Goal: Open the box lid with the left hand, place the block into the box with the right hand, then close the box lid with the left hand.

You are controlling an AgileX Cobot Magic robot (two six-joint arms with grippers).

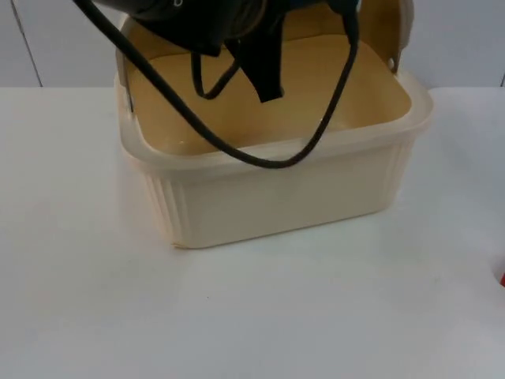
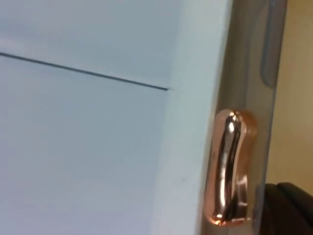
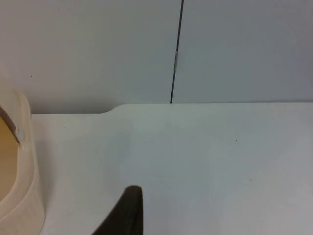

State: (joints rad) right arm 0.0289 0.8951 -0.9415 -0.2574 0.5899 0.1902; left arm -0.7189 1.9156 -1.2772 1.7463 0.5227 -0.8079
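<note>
A cream ribbed box (image 1: 276, 197) stands open at the back middle of the table, and what I see of its yellowish inside is bare. Its lid (image 1: 390, 24) is raised upright along the back edge. My left arm reaches over the box from above. The left gripper (image 2: 286, 210) sits right beside the lid's edge (image 2: 195, 122) and its copper knob (image 2: 227, 166). The right gripper (image 3: 124, 215) hovers low over bare table to the right of the box rim (image 3: 22, 186). A sliver of something red (image 1: 502, 276) shows at the table's right edge.
White table top (image 1: 237, 316) stretches in front of the box and to both sides. The grey partition wall (image 3: 220, 49) rises just behind the table's far edge.
</note>
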